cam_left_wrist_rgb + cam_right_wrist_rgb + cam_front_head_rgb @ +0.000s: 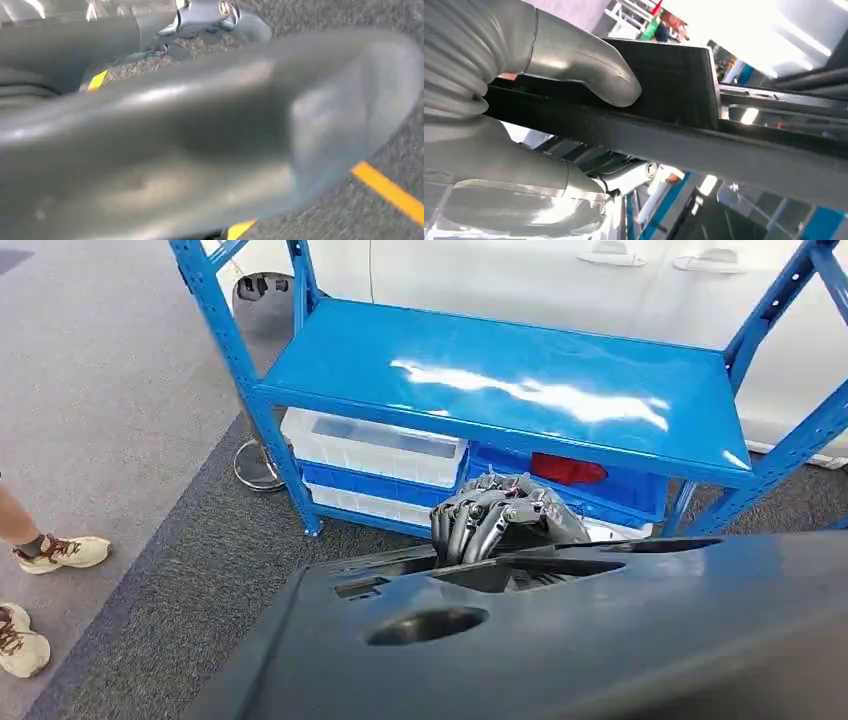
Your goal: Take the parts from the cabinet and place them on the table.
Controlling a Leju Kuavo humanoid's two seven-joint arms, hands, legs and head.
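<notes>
Part (pixel 620 630) is off the rack: a big black moulded panel with cutouts, held low across the robot's front, well clear of the blue shelving (pixel 500 380).

Right hand (pixel 505 515) has its fingers (pixel 470 525) curled down over the panel's far edge, through or beside one of the openings. Right wrist view confirms it: thumb (pixel 589 60) lies on one face of the black edge and the rest of the hand sits under it, so the rim is pinched between them.

Left hand: can't tell. Left wrist view is the hand's own grey thumb, blurred close to the lens, over dark carpet with yellow floor tape (pixel 387 190). A grip isn't resolvable there, so I won't call it holding or loose.

Lower rack shelf holds white bins (pixel 375 445), a blue tray and something red (pixel 568 470). Person's shoes (pixel 62 552) are on the carpet off to the robot's left.

My read: it's in the carry phase, no tabletop in sight yet.

To do it well:
- keep the panel level, since one confirmed pinch on a wide part invites twisting
- get left-side support confirmed before turning
- swing the long end wide of the rack upright and the person
- move slowly, and set it flat on the tabletop before letting go
</notes>
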